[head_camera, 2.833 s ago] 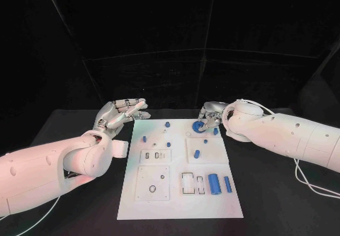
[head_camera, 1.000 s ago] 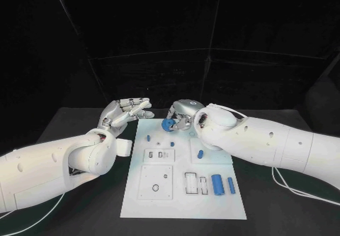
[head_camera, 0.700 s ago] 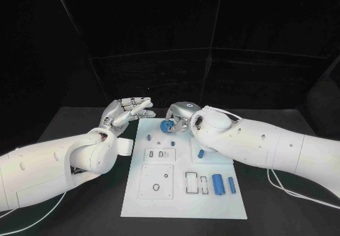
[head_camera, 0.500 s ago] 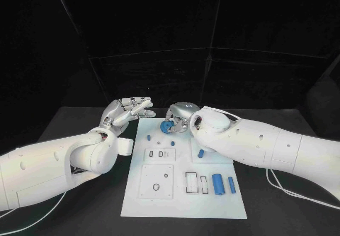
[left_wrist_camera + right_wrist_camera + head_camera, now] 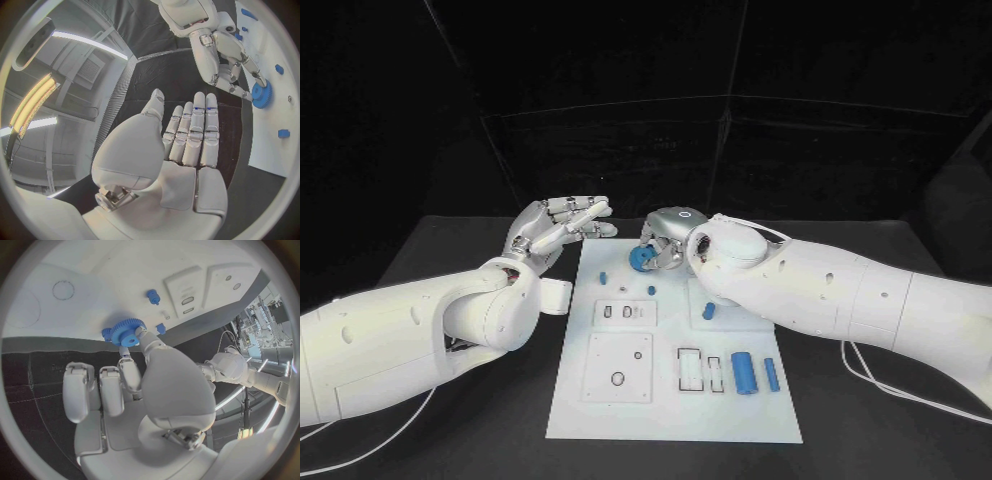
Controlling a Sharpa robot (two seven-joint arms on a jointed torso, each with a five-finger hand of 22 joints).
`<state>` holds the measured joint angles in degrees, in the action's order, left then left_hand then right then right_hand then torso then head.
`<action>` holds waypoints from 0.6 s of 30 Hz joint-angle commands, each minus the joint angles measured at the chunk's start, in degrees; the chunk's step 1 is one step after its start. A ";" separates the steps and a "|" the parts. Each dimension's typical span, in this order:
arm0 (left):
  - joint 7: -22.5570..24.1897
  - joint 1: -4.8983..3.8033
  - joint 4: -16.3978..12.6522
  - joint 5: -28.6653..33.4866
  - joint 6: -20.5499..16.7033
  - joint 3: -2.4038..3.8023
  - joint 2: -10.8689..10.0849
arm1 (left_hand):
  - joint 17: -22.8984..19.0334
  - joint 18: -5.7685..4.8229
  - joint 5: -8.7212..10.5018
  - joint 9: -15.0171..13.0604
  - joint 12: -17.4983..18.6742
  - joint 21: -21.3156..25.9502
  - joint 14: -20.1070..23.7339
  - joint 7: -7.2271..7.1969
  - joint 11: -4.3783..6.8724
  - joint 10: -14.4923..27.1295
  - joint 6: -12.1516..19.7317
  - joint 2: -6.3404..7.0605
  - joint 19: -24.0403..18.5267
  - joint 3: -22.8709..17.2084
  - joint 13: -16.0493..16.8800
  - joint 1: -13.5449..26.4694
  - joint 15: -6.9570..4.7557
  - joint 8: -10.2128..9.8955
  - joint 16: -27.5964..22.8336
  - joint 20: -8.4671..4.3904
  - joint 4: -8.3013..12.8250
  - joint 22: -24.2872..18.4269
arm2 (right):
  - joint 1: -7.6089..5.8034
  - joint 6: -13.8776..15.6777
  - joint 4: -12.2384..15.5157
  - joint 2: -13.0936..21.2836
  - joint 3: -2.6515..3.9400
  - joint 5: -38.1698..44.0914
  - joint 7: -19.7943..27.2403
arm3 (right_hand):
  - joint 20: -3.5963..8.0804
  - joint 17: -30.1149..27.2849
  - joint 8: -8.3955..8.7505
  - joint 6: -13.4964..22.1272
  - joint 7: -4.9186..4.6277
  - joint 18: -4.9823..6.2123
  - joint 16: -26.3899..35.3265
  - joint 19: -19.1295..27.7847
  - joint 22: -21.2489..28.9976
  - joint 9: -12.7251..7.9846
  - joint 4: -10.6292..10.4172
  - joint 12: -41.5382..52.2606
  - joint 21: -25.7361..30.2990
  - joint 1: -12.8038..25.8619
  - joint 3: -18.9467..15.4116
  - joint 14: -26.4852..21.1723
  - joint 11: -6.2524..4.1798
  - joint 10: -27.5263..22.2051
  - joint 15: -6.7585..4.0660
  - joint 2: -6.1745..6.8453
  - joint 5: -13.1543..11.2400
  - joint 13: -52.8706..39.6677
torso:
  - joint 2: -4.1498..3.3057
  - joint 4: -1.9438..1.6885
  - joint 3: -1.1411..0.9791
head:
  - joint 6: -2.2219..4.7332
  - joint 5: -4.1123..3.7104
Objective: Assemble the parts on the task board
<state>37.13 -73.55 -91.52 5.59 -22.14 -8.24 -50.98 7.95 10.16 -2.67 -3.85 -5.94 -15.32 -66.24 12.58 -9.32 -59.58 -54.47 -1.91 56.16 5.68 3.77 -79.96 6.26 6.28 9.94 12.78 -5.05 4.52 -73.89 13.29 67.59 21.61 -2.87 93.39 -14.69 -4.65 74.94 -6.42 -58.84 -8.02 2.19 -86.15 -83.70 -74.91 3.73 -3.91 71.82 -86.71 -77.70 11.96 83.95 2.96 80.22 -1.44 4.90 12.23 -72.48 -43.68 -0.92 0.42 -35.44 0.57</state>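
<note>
A: What do we see on the left side?

B: We see our left hand [image 5: 557,228] held up above the black table [image 5: 430,260], just beside the far left corner of the task board [image 5: 668,400]. Its fingers [image 5: 195,131] are stretched out straight and close together, and it holds nothing. It does not touch the board.

A: And what do we see in the middle?

B: We see the white task board lying flat on the table. Near us there is a ring [image 5: 615,381] drawn on a raised square plate. Next to it are slots, then a fat blue cylinder [image 5: 743,372] and a thin blue peg [image 5: 770,375] lying side by side. In the middle of the board a short blue peg [image 5: 708,311] lies on another raised plate. Farther back small blue pegs [image 5: 604,273] stand up from the board.

A: Where is the blue gear?

B: The blue gear [image 5: 642,259] is over the far end of the board, between our two hands. Our right hand [image 5: 669,240] pinches it with its fingertips [image 5: 139,333]. In the right wrist view the gear sits right by the board, close to a small blue peg [image 5: 160,328]. We cannot tell if the gear touches the board.

A: And on the right?

B: Our big white right arm [image 5: 834,295] comes in from that side and reaches across the far right part of the board.
</note>
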 commanded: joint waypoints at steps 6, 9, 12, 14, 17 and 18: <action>0.17 -0.11 -0.06 -0.35 0.75 0.05 0.04 | 0.05 0.39 -0.15 0.04 0.25 0.18 -0.03 0.06 -0.18 0.02 -0.17 -0.22 0.37 0.07 -0.04 -0.42 0.15 -0.37 -0.27 -0.07 0.31 -0.05 | -0.09 -2.60 -0.56 -0.43 -0.08 0.92 -0.71 | -0.94 4.98 1.60 2.37 -0.43 -0.15 0.39 0.17 -6.11 0.06 -0.65 -1.26 0.11 2.00 -0.23 4.03 0.39 -0.97 0.67 0.81 -1.36 0.76 | -0.02 -0.02 0.03 | -0.13 0.07; 0.16 -0.12 -0.05 -0.35 0.75 0.05 0.05 | 0.05 0.39 -0.15 0.04 0.25 0.18 -0.03 0.06 -0.18 0.02 -0.17 -0.22 0.37 0.07 -0.04 -0.42 0.15 -0.37 -0.27 -0.07 0.31 -0.05 | -0.09 -2.70 -0.79 -0.57 -0.12 0.93 -0.91 | -1.07 4.97 2.05 3.05 -0.60 -0.13 0.41 0.23 -6.04 0.04 -0.85 -1.52 0.15 2.42 -0.46 4.02 0.54 -1.13 0.81 0.93 -1.45 0.92 | -0.02 -0.06 0.02 | -0.15 0.02; 0.15 -0.12 -0.03 -0.35 0.74 0.05 0.06 | 0.05 0.39 -0.15 0.04 0.25 0.18 -0.03 0.06 -0.18 0.02 -0.17 -0.22 0.37 0.07 -0.04 -0.42 0.15 -0.37 -0.27 -0.07 0.31 -0.05 | -0.08 -2.77 -0.99 -0.67 -0.14 0.93 -1.02 | -1.23 4.95 2.45 3.77 -0.78 -0.11 0.43 0.29 -5.97 0.02 -1.22 -1.74 0.19 3.00 -0.82 4.02 0.73 -1.28 0.97 0.98 -1.52 1.04 | -0.02 -0.09 0.01 | -0.17 -0.01; 0.14 -0.12 -0.02 -0.35 0.74 0.05 0.05 | 0.05 0.39 -0.15 0.04 0.25 0.18 -0.03 0.06 -0.18 0.02 -0.17 -0.22 0.37 0.07 -0.04 -0.42 0.15 -0.37 -0.27 -0.07 0.31 -0.05 | -0.08 -2.95 -1.10 -0.73 -0.15 0.93 -1.02 | -1.31 5.00 2.55 4.01 -0.85 -0.11 0.42 0.30 -5.96 0.04 -1.48 -1.83 0.20 3.37 -1.06 4.03 0.81 -1.33 1.04 1.01 -1.56 1.07 | -0.01 -0.07 0.01 | -0.17 0.02; 0.10 -0.12 -0.02 -0.35 0.73 0.05 0.05 | 0.05 0.39 -0.15 0.04 0.25 0.18 -0.03 0.06 -0.18 0.02 -0.17 -0.22 0.37 0.07 -0.04 -0.42 0.15 -0.37 -0.27 -0.07 0.31 -0.05 | -0.08 -3.53 -1.18 -0.78 -0.16 0.83 -0.87 | -1.45 5.03 2.61 4.36 -0.95 -0.10 0.42 0.33 -5.94 0.08 -2.36 -1.89 0.23 4.47 -1.72 4.03 0.94 -1.37 1.17 0.97 -1.74 1.05 | -0.02 -0.01 0.01 | -0.21 0.07; 0.09 -0.12 -0.02 -0.35 0.73 0.05 0.05 | 0.06 0.39 -0.16 0.05 0.30 0.22 -0.04 0.08 -0.19 0.01 -0.17 -0.25 0.39 0.11 -0.05 -0.38 0.15 -0.41 -0.32 -0.07 0.34 -0.08 | -0.08 -3.74 -1.19 -0.78 -0.16 0.78 -0.83 | -1.52 5.01 2.60 4.47 -1.00 -0.10 0.44 0.34 -5.93 0.11 -3.07 -1.88 0.24 5.34 -2.12 4.02 1.00 -1.37 1.24 0.82 -1.86 1.02 | -0.02 -0.01 0.01 | -0.21 0.07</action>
<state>37.06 -73.56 -91.49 5.60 -22.09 -8.24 -50.98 7.94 10.15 -2.66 -3.85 -5.95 -15.32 -66.24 12.58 -9.32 -59.58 -54.46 -1.90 56.16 5.68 3.78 -79.96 6.26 6.05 9.94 12.78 -5.05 4.52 -73.86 10.80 66.38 20.89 -3.05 93.84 -15.41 -5.86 74.93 -3.98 -54.74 -9.10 2.20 -85.87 -83.35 -74.91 3.83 -6.68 70.25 -86.71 -72.66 9.93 83.94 3.78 79.00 -0.61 5.76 10.74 -71.45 -43.69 -0.99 0.44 -35.63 0.58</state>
